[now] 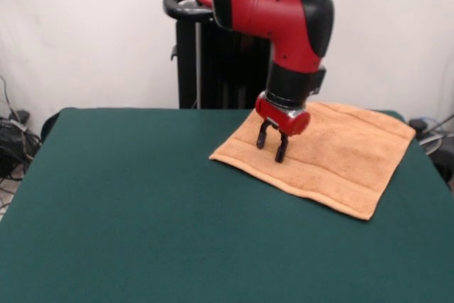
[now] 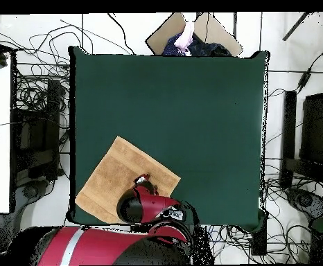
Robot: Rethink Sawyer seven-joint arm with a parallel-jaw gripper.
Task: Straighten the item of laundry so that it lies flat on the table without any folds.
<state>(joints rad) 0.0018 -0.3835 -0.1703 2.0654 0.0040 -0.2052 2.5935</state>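
Note:
The orange-tan towel [image 1: 333,154] lies spread on the dark green table [image 1: 142,204] at its far right corner in the front view, with a band stripe near its front hem. In the overhead view the towel [image 2: 116,176] sits at the table's [image 2: 192,104] lower left, turned like a diamond, and looks flat. My gripper [image 1: 272,145] hangs over the towel's left part, fingers apart and empty, tips just above or touching the cloth. In the overhead view the red arm covers most of the gripper [image 2: 145,181] and the towel's lower corner.
The black pedestal [image 1: 206,54] stands behind the table's far edge. Cables and boxes lie on the floor around the table [image 2: 39,118]. An open box of clothes shows at the table's top edge in the overhead view.

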